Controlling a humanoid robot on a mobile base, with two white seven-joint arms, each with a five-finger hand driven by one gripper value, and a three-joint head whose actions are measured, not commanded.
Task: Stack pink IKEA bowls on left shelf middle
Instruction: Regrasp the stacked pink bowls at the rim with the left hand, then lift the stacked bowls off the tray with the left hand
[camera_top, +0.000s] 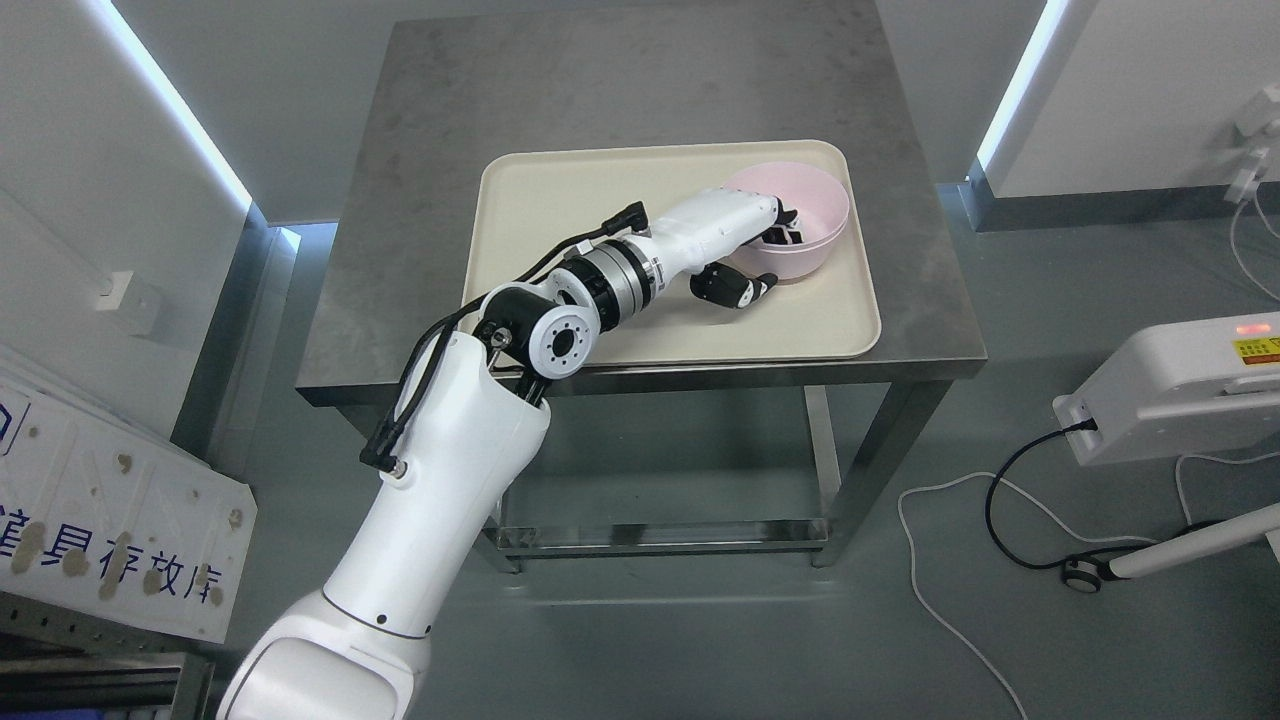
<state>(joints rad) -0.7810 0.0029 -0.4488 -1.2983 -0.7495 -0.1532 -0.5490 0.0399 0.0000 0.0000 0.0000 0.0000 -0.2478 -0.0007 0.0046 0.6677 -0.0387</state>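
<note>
Two nested pink bowls stand at the right end of a cream tray (560, 200) on a grey metal table (600, 90). My left arm reaches in from the lower left across the tray. My left hand (765, 255) is at the bowls' near-left rim: its fingers (785, 232) are hooked inside the bowls and its thumb lies outside, beneath the wall. The hand is shut on the bowls' rim. The bowls rest on the tray. My right arm does not show.
A white panel with blue print (110, 520) leans at the lower left. A white device (1180, 390) with cables on the floor sits at the right. Grey floor surrounds the table.
</note>
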